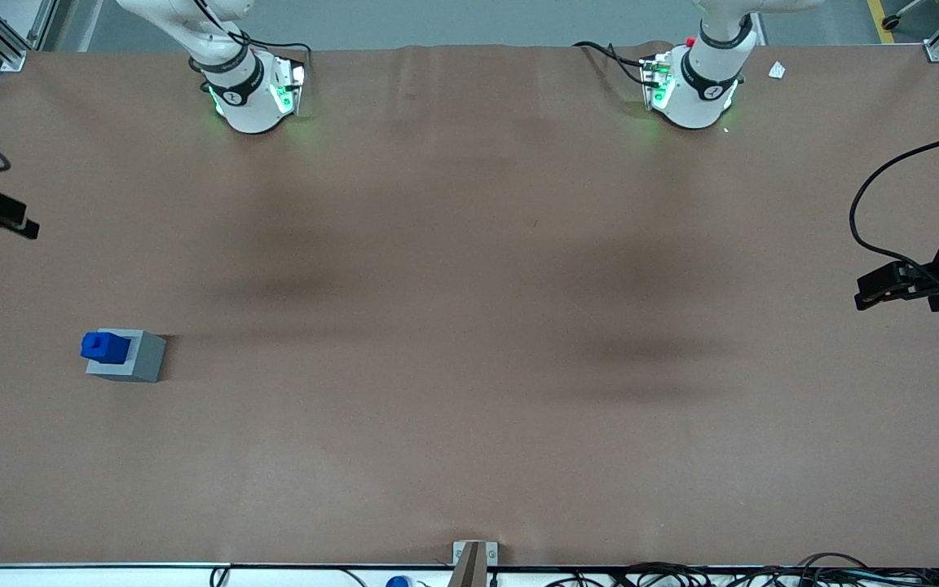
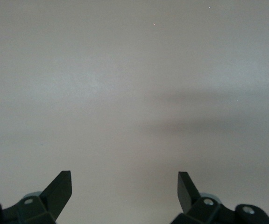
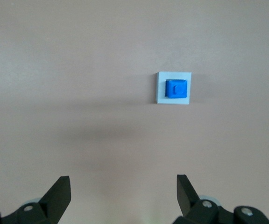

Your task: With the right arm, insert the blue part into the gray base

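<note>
The blue part [image 1: 105,346] sits in the top recess of the gray base [image 1: 143,360], with its stub up, toward the working arm's end of the table. In the right wrist view the blue part [image 3: 176,88] fills the middle of the gray base [image 3: 160,89], seen from above. My right arm's gripper [image 1: 28,227] is at that same end of the table, farther from the front camera than the base and well apart from it. In the right wrist view the gripper [image 3: 123,186] is open and empty, high over bare brown table.
The brown table cover [image 1: 469,326] spans the whole view. The working arm's green-lit base [image 1: 253,94] stands at the table's edge farthest from the front camera. A small metal bracket [image 1: 474,558] sits at the nearest edge. Cables [image 1: 877,212] hang at the parked arm's end.
</note>
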